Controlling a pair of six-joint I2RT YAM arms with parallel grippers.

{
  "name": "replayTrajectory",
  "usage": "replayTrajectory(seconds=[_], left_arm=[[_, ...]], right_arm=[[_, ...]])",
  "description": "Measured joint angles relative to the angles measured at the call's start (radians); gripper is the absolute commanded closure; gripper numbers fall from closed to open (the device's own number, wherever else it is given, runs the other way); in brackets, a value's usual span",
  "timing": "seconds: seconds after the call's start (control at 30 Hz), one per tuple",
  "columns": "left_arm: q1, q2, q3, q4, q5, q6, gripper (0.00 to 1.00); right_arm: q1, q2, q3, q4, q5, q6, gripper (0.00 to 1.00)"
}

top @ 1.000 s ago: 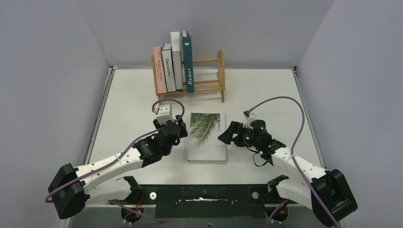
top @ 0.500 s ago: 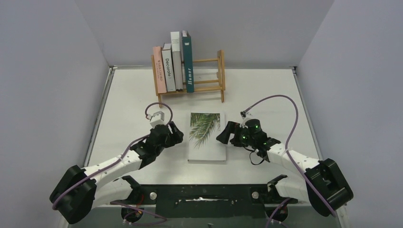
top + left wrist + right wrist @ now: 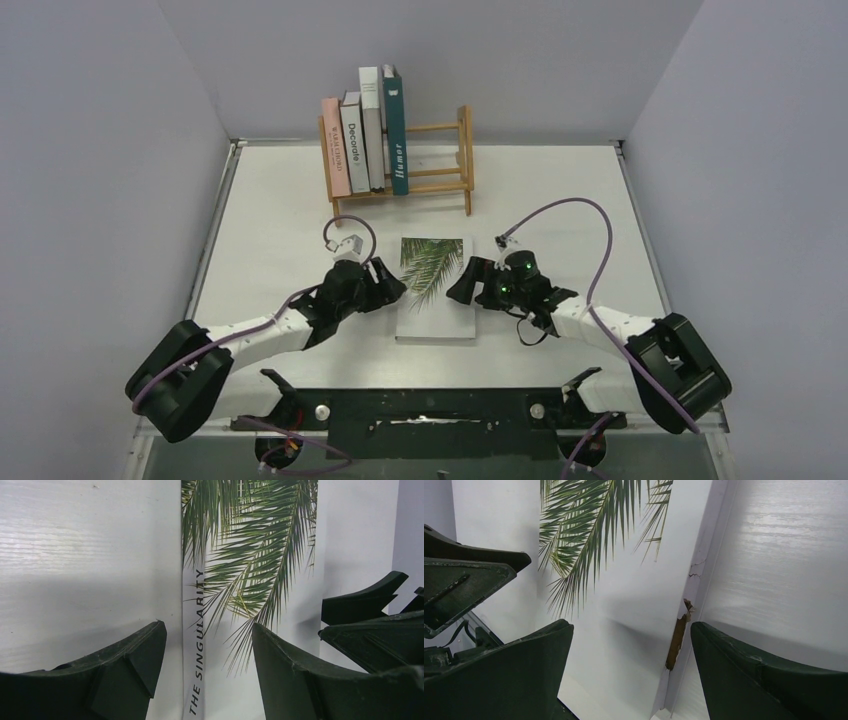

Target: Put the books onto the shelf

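Top view: we note four books upright on the shelf at the back of the table, packed toward its left end: pink book, white "Decorate", grey book, teal "Humor". The palm-leaf book lies flat in front of the shelf, between the arms. The left gripper sits low at its left edge and the right gripper at its right edge.

Left wrist: jaws part open, straddling the spine lettered "THE SINGULARITY", one finger over bare table and one over the cover.

Right wrist: jaws wide, straddling the opposite edge, where we see a torn brown patch. We cannot tell whether any finger touches the book.
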Motion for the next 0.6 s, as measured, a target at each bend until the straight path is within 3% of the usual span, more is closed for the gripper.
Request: replayTrajectory(seconds=[0.6], left_arm=[[0.009,0.200,-0.011,0.200,0.148,-0.048,0.37]], right_arm=[[0.026,0.074,0.002,0.074,-0.010,0.020,0.10]])
